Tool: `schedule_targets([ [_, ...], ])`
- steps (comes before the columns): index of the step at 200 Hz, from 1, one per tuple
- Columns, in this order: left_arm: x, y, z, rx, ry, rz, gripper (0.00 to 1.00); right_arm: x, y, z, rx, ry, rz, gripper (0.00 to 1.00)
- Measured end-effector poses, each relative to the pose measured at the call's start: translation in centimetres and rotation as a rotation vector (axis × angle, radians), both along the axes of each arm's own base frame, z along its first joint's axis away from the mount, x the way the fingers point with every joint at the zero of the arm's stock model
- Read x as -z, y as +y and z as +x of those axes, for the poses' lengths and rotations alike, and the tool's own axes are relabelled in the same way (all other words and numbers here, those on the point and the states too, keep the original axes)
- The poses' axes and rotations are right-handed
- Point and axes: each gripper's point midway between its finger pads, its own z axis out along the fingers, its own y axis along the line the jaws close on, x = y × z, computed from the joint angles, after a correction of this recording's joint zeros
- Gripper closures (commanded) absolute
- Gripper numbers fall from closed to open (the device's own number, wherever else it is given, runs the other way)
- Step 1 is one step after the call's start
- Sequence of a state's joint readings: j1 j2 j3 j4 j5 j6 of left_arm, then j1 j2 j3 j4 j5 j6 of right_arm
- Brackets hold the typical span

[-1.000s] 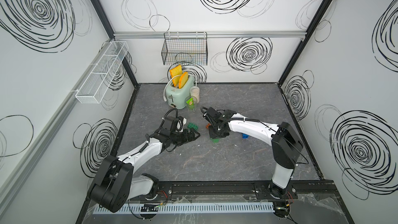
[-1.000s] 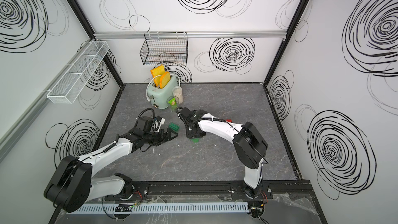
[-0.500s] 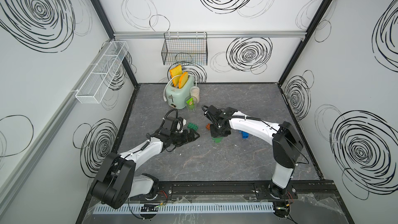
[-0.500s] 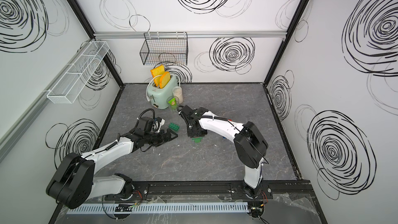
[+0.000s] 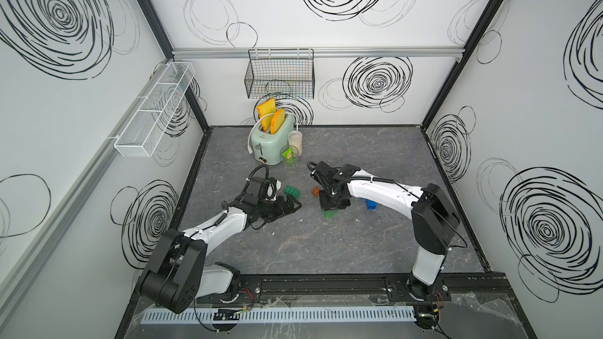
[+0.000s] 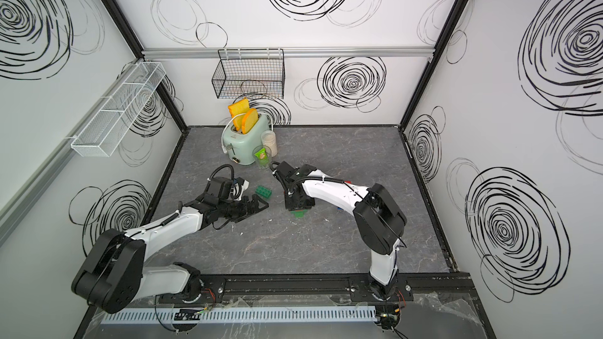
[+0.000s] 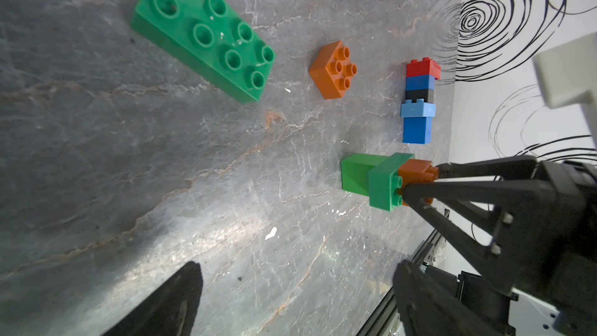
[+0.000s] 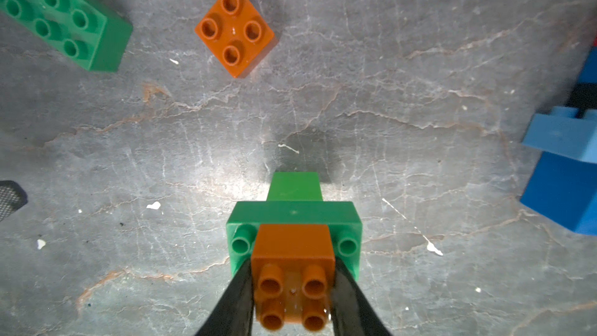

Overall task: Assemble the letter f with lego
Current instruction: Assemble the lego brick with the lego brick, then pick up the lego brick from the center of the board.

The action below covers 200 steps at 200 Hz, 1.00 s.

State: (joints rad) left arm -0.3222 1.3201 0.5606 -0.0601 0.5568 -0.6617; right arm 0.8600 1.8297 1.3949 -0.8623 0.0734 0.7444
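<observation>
One orange brick (image 8: 292,244) seated on stack (image 8: 294,213); R gripper (image 8: 292,266) flanking, grip unclear, L gripper (image 5: 292,206) agape; nxt: spare brick (image 5: 315,191), 11 o'clock.

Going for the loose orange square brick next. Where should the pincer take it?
I'd pinch two opposite flat side walls of the loose orange brick, coming straight down: it lies studs up on the table, clear all round. Square the wrist to those walls.
</observation>
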Motion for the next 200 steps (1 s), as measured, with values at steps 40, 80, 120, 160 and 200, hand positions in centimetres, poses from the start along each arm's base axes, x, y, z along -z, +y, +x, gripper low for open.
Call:
schedule_targets([
  [40, 0.2, 0.1, 0.1, -0.003, 0.005, 0.002, 0.03, 0.0, 0.0, 0.1, 0.001, -0.002, 0.002, 0.50],
  [80, 0.4, 0.1, 0.1, -0.003, 0.009, 0.003, 0.03, -1.0, 0.4, 0.7, -0.002, -0.024, 0.012, 0.46],
  [120, 0.4, 0.1, 0.1, -0.005, 0.011, 0.004, 0.04, -2.9, 1.4, 1.8, -0.013, -0.063, 0.048, 0.41],
  [160, 0.6, 0.5, 0.3, -0.017, 0.016, 0.005, 0.03, -3.5, 1.8, 3.7, 0.006, -0.063, 0.080, 0.35],
  [200, 1.3, 1.0, 0.3, -0.034, 0.036, 0.010, 0.04, -1.0, 3.3, 7.2, 0.048, 0.001, 0.116, 0.34],
])
